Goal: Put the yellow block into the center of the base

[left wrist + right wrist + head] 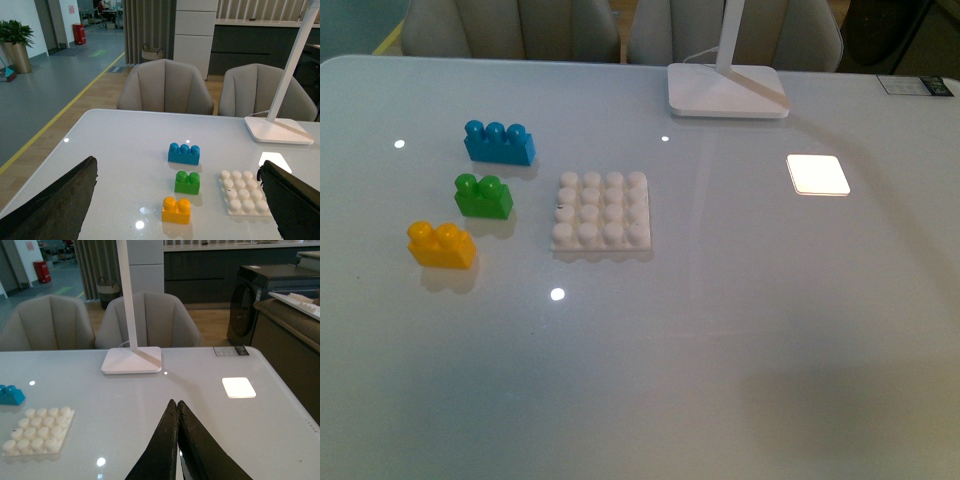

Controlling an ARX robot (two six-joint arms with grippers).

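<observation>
The yellow block (442,244) sits on the table at the left, nearest the front of a column of three bricks; the left wrist view shows it too (176,210). The base (602,211), a white studded plate, lies flat to its right and carries no brick (245,199) (37,430). My left gripper (177,167) is open, its fingers wide apart, raised above the table and short of the yellow block. My right gripper (176,404) is shut on nothing, above bare table to the right of the base. Neither arm appears in the front view.
A green brick (484,196) and a blue brick (499,143) stand behind the yellow block. A white lamp foot (727,90) stands at the back, with a bright square patch (817,174) to its right. Chairs line the table's far edge.
</observation>
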